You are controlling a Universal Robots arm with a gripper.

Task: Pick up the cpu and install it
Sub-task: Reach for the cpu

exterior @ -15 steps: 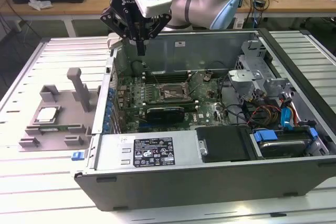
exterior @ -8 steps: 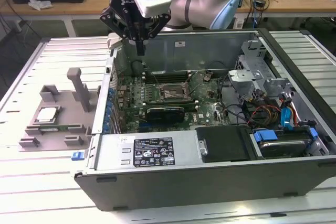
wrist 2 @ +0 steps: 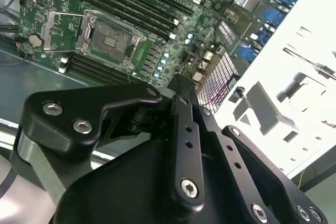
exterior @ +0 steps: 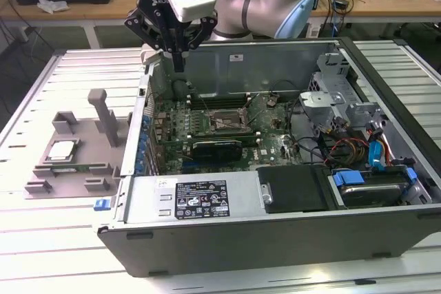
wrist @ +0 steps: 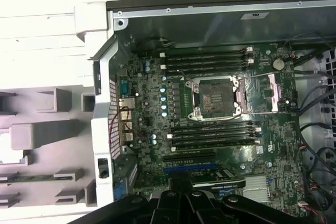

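Observation:
The cpu (exterior: 60, 150), a small flat square with a pale silver top, lies in a grey plastic fixture (exterior: 69, 170) on the table at the exterior view's left, outside the computer case. My gripper (exterior: 180, 67) hangs shut and empty above the case's back left corner, well away from the cpu. The dark square socket (exterior: 222, 121) on the green motherboard stands open with no chip in it. Both wrist views show this socket (wrist 2: 110, 40) (wrist: 215, 98), with its metal load plate (wrist: 275, 93) swung aside. The gripper (wrist 2: 177, 85) (wrist: 181, 192) is above the board's edge.
The open computer case (exterior: 207, 201) holds memory sticks (wrist: 207, 59) on both sides of the socket, a dark expansion card (exterior: 217, 148), drive cages and cables at the exterior view's right. Tall grey fixture posts (exterior: 105, 115) stand beside the cpu. The case wall (exterior: 141, 111) lies between fixture and board.

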